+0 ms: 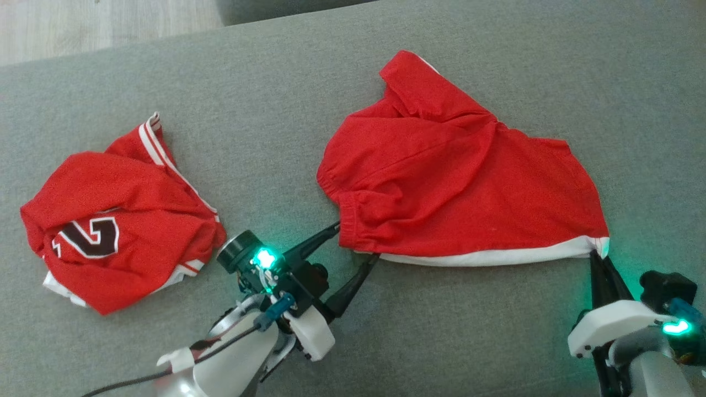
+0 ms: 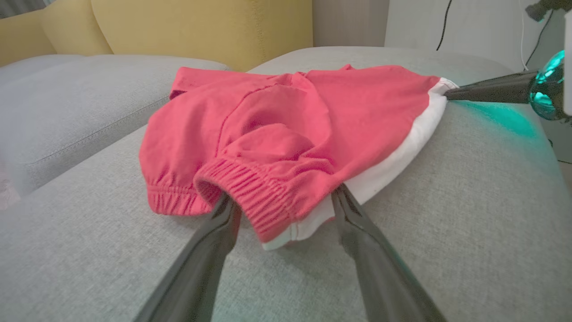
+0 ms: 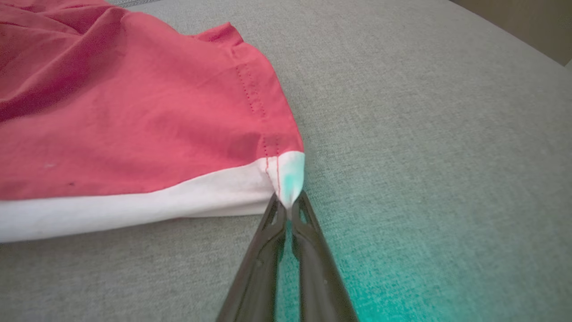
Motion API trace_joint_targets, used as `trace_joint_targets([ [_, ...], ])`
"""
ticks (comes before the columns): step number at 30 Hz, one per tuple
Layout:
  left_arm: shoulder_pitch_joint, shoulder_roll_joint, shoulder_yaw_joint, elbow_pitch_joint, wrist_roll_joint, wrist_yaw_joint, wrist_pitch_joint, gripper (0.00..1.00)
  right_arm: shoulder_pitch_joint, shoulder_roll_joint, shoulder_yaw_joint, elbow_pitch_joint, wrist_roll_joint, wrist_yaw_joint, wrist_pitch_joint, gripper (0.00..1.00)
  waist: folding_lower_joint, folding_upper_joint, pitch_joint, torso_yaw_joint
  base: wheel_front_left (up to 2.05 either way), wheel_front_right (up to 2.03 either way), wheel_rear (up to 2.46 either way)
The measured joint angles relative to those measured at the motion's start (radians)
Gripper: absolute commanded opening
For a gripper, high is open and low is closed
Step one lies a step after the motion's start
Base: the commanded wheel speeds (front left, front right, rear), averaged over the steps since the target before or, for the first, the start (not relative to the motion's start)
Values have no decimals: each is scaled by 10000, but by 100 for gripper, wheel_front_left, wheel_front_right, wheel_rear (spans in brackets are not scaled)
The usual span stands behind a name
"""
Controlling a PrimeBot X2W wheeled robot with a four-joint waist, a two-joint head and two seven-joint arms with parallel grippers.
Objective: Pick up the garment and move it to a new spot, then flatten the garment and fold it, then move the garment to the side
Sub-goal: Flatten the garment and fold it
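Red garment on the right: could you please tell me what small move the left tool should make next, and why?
Probably close the left tool: it is open, astride the elastic edge of the garment, while the right tool is shut on the white hem corner.

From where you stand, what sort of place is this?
Most likely a home living room. The red garment lies on a grey fabric sofa seat, yellow upholstered cushions rise beyond it, and pale wood flooring shows past the seat's edge.
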Motion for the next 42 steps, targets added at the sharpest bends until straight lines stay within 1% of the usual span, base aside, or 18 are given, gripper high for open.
trace_joint_targets([
  [5,-2,-2,-186,-4,98,-102,0,100,-67,-2,61,19,0,0,-2,0,0,0,34,-39,0,0,0],
  [6,-3,-6,-199,6,90,-142,0,71,-67,-2,69,25,0,0,-2,0,0,0,29,-43,0,0,0],
  [7,-3,-4,-215,15,90,-169,0,32,-67,-2,73,31,0,0,-2,0,0,0,22,-46,0,0,0],
  [8,-3,-4,-226,25,88,-169,0,0,-67,-2,75,38,0,0,-2,0,0,0,10,-47,0,0,0],
  [15,-2,-4,-366,278,-167,-261,0,0,-65,-2,98,69,0,0,-88,0,0,0,-206,74,0,0,0],
  [20,1,8,-366,506,-454,-278,2,0,-66,-2,234,-150,35,0,-184,0,0,0,-418,181,0,0,0],
  [21,1,29,-368,529,-531,-347,19,0,-72,-2,313,-251,84,0,-186,0,0,0,-482,207,0,0,0],
  [24,-29,155,-362,518,-882,-351,263,0,-164,-2,554,-635,167,0,-201,0,0,0,-689,275,0,0,0],
  [27,-325,470,-366,318,-1074,-359,527,0,-524,-4,750,-1231,209,0,-159,0,-1,0,-932,318,0,0,0],
  [31,-1805,945,-614,-188,-1325,-433,1170,0,-1367,-159,1053,-2073,341,0,244,0,0,0,-1282,360,0,0,0],
  [34,-3225,1099,-909,-581,-2140,-433,1772,0,-2183,-629,1411,-2591,692,0,677,0,0,0,-1545,374,0,0,0],
  [36,-4128,1233,-1312,-610,-2359,-435,2190,0,-2789,-980,1572,-2780,872,0,945,0,0,0,-1709,374,0,0,0],
  [38,-4843,1279,-1471,-562,-2815,-433,2360,0,-3359,-1243,1728,-2943,1047,0,1189,0,-1,0,-1861,370,0,0,0],
  [42,-5889,1289,-1766,-186,-3551,-435,2439,0,-4158,-1522,2061,-3175,1143,0,1570,0,0,0,-2184,330,0,0,0],
])
